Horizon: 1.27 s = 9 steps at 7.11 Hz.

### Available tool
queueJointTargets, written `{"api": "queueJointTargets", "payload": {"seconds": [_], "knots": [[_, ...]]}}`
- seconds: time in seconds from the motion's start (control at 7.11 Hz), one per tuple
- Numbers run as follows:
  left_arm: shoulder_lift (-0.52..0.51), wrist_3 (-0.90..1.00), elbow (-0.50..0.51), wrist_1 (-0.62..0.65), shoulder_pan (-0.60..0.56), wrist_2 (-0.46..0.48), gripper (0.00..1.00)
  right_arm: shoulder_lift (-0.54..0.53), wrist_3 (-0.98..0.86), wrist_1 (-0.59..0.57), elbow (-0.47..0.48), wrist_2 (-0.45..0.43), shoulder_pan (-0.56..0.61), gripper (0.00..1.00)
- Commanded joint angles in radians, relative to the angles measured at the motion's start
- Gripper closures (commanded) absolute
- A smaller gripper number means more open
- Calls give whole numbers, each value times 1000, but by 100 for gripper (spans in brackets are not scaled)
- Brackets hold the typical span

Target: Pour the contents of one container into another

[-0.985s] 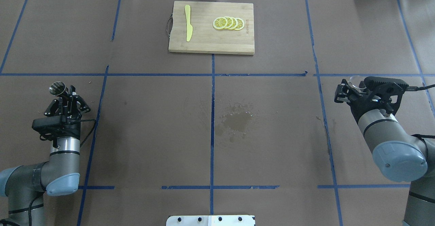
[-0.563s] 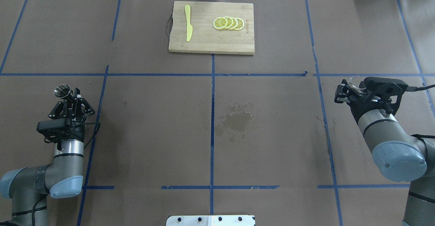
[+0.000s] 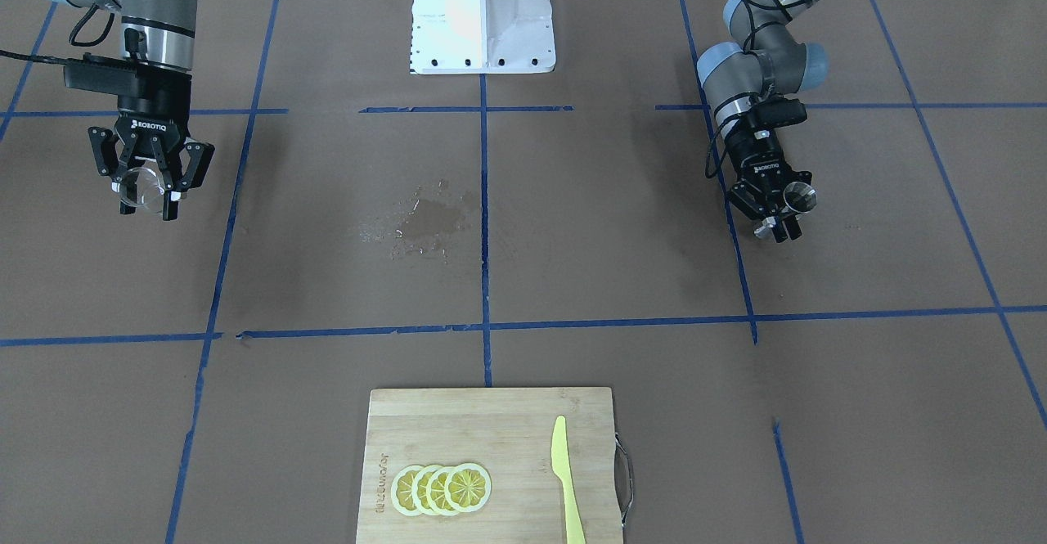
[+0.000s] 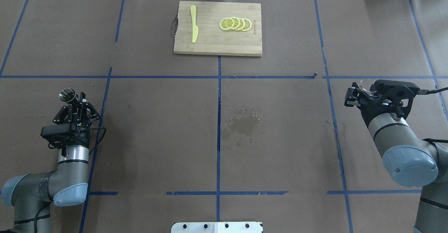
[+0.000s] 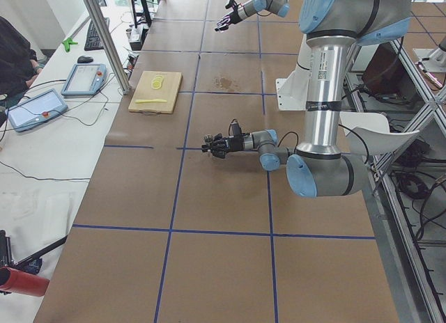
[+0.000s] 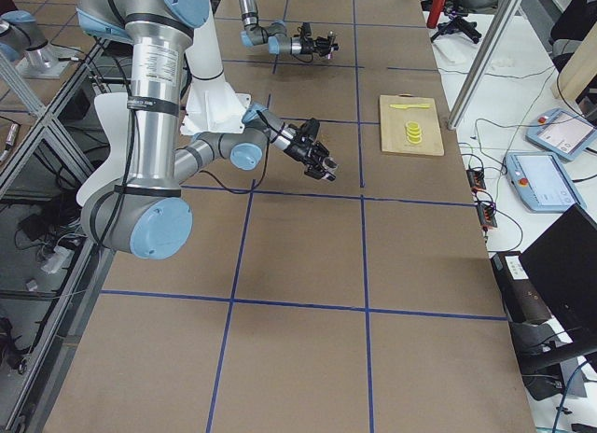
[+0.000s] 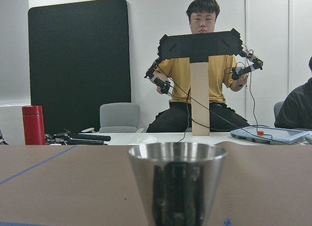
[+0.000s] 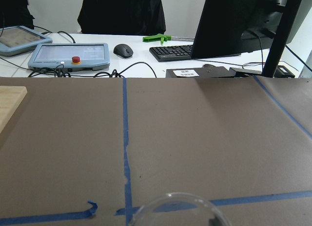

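Note:
My left gripper (image 4: 76, 100) is shut on a small steel cup (image 4: 67, 95), held upright just above the table at the left side. The same steel cup (image 3: 799, 195) shows in the front view, and it fills the lower middle of the left wrist view (image 7: 178, 182). At the far right, my right gripper (image 3: 148, 204) is shut on a clear glass (image 3: 139, 186), also off the table. From overhead the glass (image 4: 365, 83) peeks out behind the right gripper (image 4: 353, 95). Only its rim (image 8: 178, 206) shows in the right wrist view. The two containers are far apart.
A wooden cutting board (image 4: 210, 43) at the far middle carries lemon slices (image 4: 235, 24) and a yellow knife (image 4: 194, 28). A wet stain (image 4: 243, 124) marks the brown paper at the centre. Blue tape lines grid the table. The white robot base (image 3: 481, 12) sits on the near side.
The left arm has shifted a little to the right and slightly back toward the robot, carrying the steel cup. The right arm and its glass have stayed in place.

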Motion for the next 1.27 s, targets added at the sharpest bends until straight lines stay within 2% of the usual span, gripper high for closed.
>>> {"api": "queueJointTargets", "payload": {"seconds": [0.0, 0.56, 1.13], "knots": [[0, 1, -8, 3, 2, -4, 79, -1, 25, -1, -24, 0, 0, 100], [-2, 1, -17, 3, 6, -26, 78, -1, 105, -1, -91, 0, -3, 100], [0, 1, -19, 3, 6, -35, 63, -1, 116, -1, -98, -5, -6, 100]]}}
